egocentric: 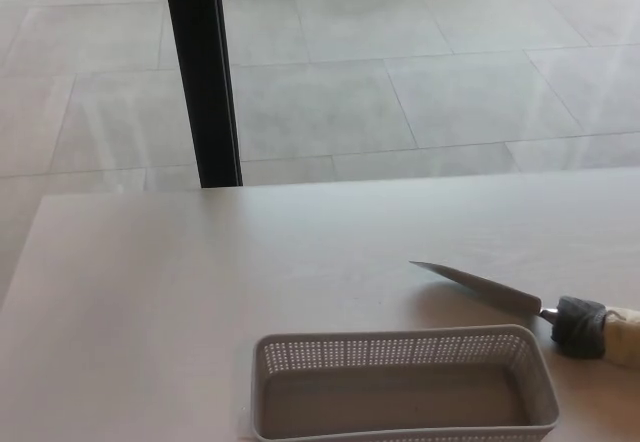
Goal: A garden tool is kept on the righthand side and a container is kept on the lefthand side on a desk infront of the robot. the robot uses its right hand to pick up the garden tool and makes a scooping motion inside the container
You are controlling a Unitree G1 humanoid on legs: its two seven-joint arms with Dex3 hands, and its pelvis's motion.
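- I see no robot hand, so I can't tell either one's state.
- The garden tool lies untouched near the counter's right edge.
- The container sits empty at the near edge; pickup and scooping both remain.

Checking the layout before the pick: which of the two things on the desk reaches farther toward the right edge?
The garden tool: its wrapped handle runs off the picture's right edge; the perforated container stops short.
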